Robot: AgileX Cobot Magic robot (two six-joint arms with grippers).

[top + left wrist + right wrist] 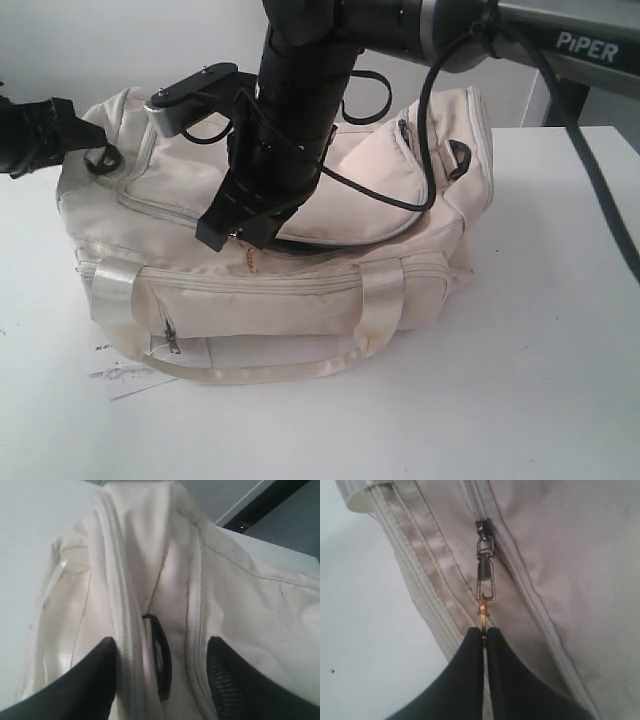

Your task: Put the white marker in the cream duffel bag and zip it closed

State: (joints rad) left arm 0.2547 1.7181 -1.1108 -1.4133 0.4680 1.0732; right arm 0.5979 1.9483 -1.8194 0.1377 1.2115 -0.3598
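Evidently the zip is the step in hand: the right jaws are pressed together on the gold clasp (483,611) hanging from the zipper slider (482,530), a ready handle for dragging it along the cream duffel bag (300,300), which sits mid-bench (520,380), nearer the far edge. The left jaws stand spread around the black end ring (162,670), likely placed to brace that end. The white marker shows nowhere, presumably inside
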